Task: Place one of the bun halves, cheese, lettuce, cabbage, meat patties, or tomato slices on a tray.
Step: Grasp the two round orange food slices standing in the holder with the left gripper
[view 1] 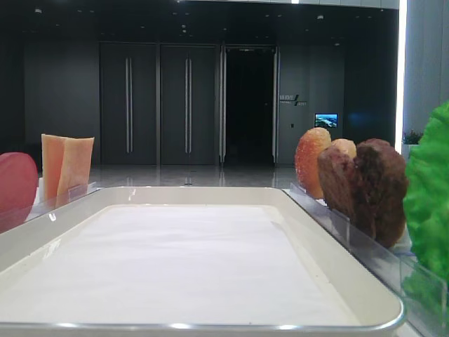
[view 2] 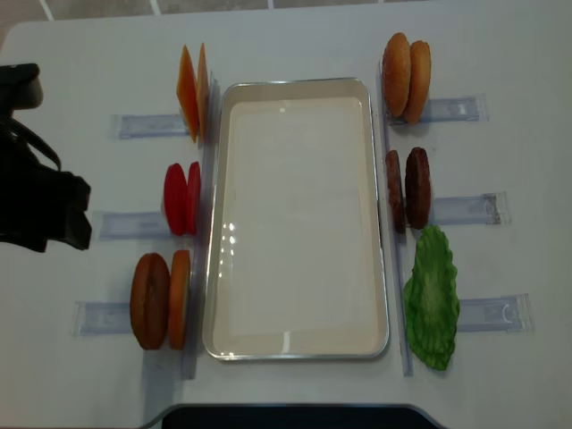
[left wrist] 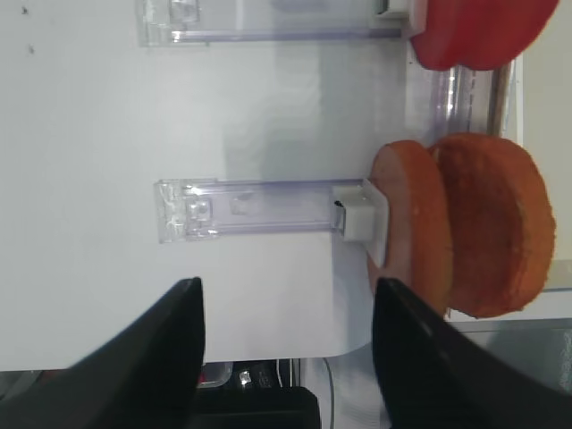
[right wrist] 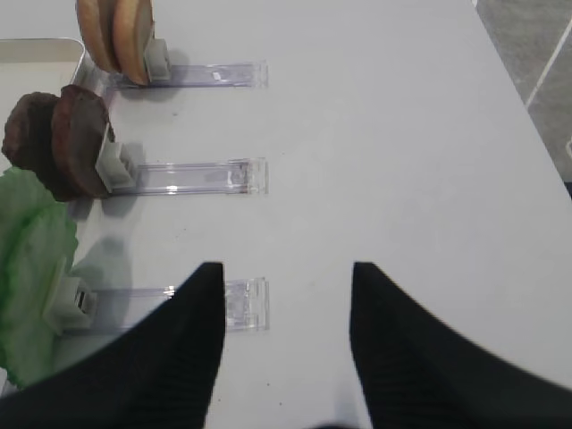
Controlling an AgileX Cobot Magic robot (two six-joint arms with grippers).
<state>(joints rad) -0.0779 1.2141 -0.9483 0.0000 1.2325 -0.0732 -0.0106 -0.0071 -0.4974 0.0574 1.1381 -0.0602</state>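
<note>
My left gripper (left wrist: 286,349) hangs with its jaws spread wide and nothing between them, and in its wrist view the bun halves (left wrist: 460,223) stand on edge at about two o'clock from it, propped in a clear holder (left wrist: 259,210). From overhead that pair (view 2: 161,299) sits just beside the tray (view 2: 299,349), at its eight o'clock corner, and the tray's paper lining carries no food yet. I judge the buns light, stiff and a little rough, so a pinch across the two flat faces near the top rim should hold; a grip on the curved edge may slip. My right gripper (right wrist: 286,340) is likewise spread and empty over the bare table, with the meat patties (right wrist: 63,143) at its ten o'clock. Both arms are mostly out of the overhead view, and I cannot tell how firmly the holder's clip grips the bun
</note>
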